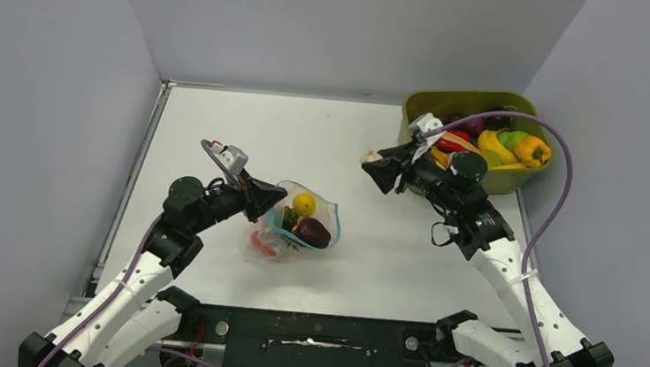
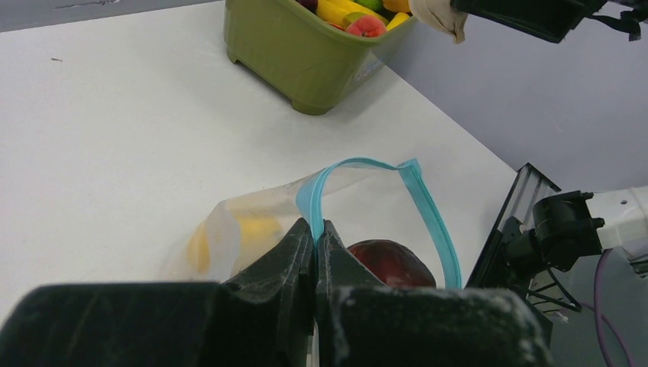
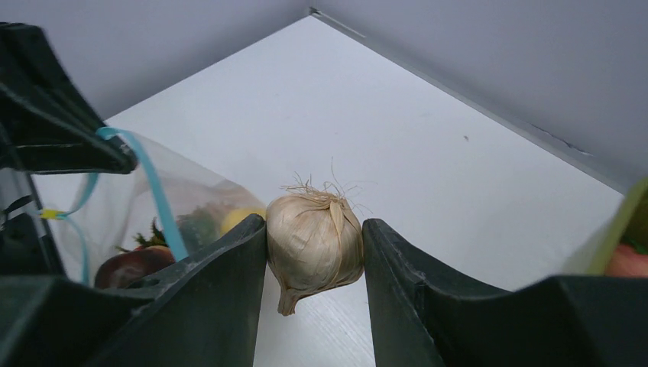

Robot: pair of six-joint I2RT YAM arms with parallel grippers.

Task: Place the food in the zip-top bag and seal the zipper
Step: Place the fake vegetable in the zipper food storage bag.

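Pinched shut, the left gripper (image 2: pixel 315 229) clamps the teal zipper (image 2: pixel 429 208) edge of the zip-top bag (image 2: pixel 229 222), holding its mouth open on the white table (image 1: pixel 220 130). A yellow fruit (image 1: pixel 304 204) and a dark maroon piece (image 1: pixel 312 231) lie inside. The right gripper (image 3: pixel 315 223) grips a garlic bulb (image 3: pixel 315 245) above the table, between the bag and the olive tub (image 1: pixel 422 99) holding more toy produce.

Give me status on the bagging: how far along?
Done: a yellow piece and a maroon piece sit inside the zip-top bag. In hand: the left gripper pinches the bag's rim, holding the mouth open, and the right gripper holds a garlic bulb, not yet over the bag. Left: drop it in, bag the food in the green tub, seal the open zipper.
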